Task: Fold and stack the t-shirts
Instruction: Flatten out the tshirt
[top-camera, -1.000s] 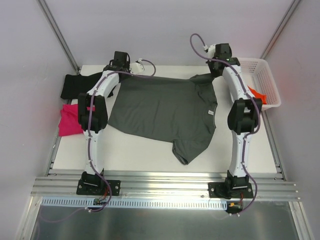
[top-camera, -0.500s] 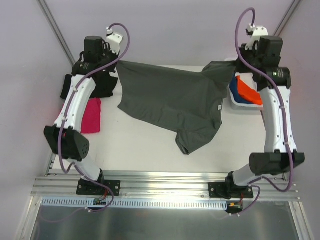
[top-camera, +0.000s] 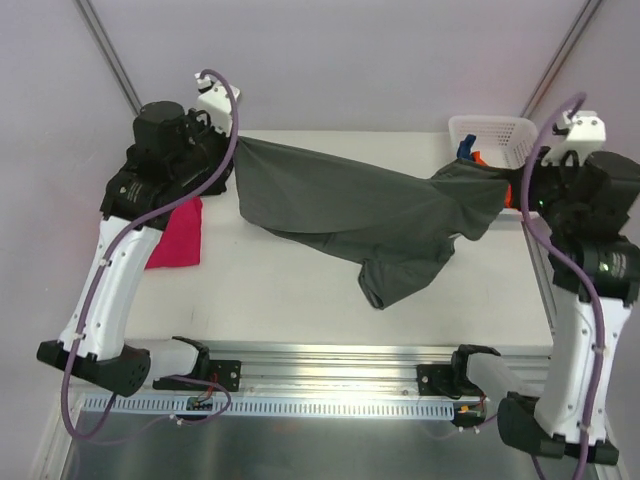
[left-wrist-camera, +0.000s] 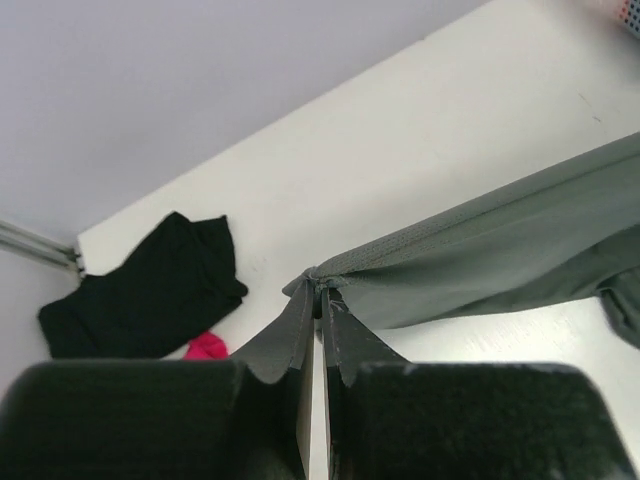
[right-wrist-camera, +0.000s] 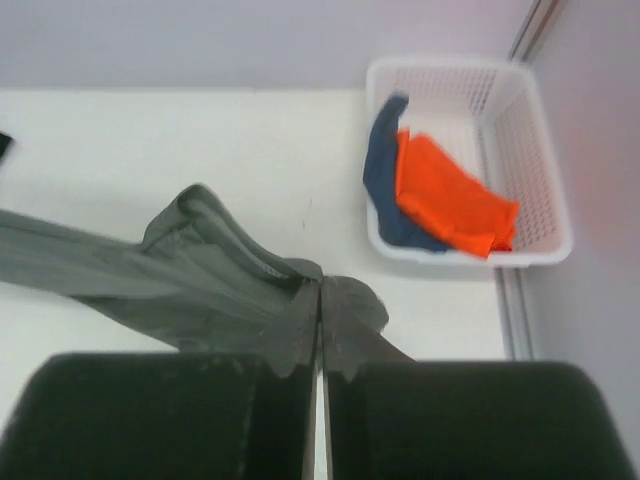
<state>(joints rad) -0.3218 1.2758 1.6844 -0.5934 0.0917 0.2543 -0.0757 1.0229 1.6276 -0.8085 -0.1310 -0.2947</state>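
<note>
The dark grey t-shirt (top-camera: 350, 210) hangs stretched between both arms above the table, one sleeve (top-camera: 395, 280) drooping towards the near side. My left gripper (top-camera: 232, 150) is shut on its far-left corner (left-wrist-camera: 318, 280). My right gripper (top-camera: 512, 185) is shut on its right shoulder (right-wrist-camera: 300, 272). A magenta t-shirt (top-camera: 178, 233) lies at the left edge. A black t-shirt (left-wrist-camera: 140, 290) lies crumpled at the far left, with a scrap of magenta (left-wrist-camera: 207, 347) beside it. Orange (right-wrist-camera: 450, 200) and blue (right-wrist-camera: 385, 175) t-shirts lie in the basket.
The white lattice basket (top-camera: 497, 130) stands at the far right corner, also seen in the right wrist view as the basket (right-wrist-camera: 540, 150). An aluminium rail (top-camera: 330, 375) runs along the near edge with both arm bases. Grey walls enclose the table.
Both arms have risen and pulled back towards the near side, lifting the dark grey t-shirt off the table. It now hangs taut between them with only its lower part trailing.
</note>
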